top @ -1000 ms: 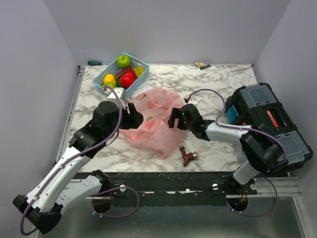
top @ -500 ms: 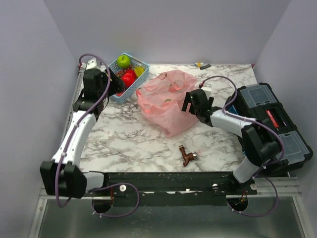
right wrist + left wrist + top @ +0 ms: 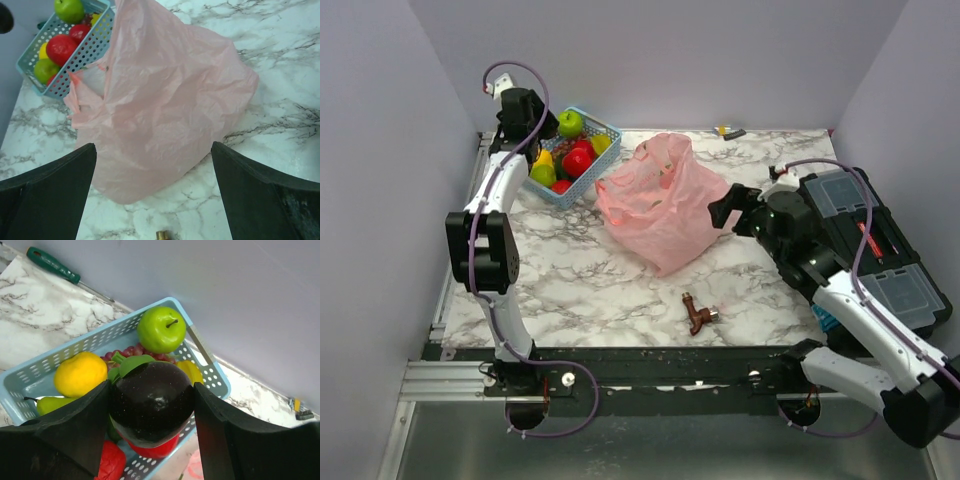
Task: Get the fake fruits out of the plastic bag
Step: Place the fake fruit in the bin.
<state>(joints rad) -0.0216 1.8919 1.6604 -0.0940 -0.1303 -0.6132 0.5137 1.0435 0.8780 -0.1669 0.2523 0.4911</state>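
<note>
Jaws of your left gripper (image 3: 535, 120) clamp a dark glossy fruit (image 3: 151, 402) with a green leaf, above the light blue basket (image 3: 210, 372) where a green apple (image 3: 161, 330) and other fruits lie. Your right gripper (image 3: 730, 205) gapes wide, just beside the pink plastic bag (image 3: 660, 205) slumped on the marble table (image 3: 580, 290).

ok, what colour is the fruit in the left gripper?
The fruit is glossy near-black; it shows best in the left wrist view.

The fruits (image 3: 578, 160) lie in the basket (image 3: 588, 176) at the desk's (image 3: 580, 290) back left, the bag (image 3: 665, 205) just right of it, the toolbox (image 3: 865, 235) far right.
</note>
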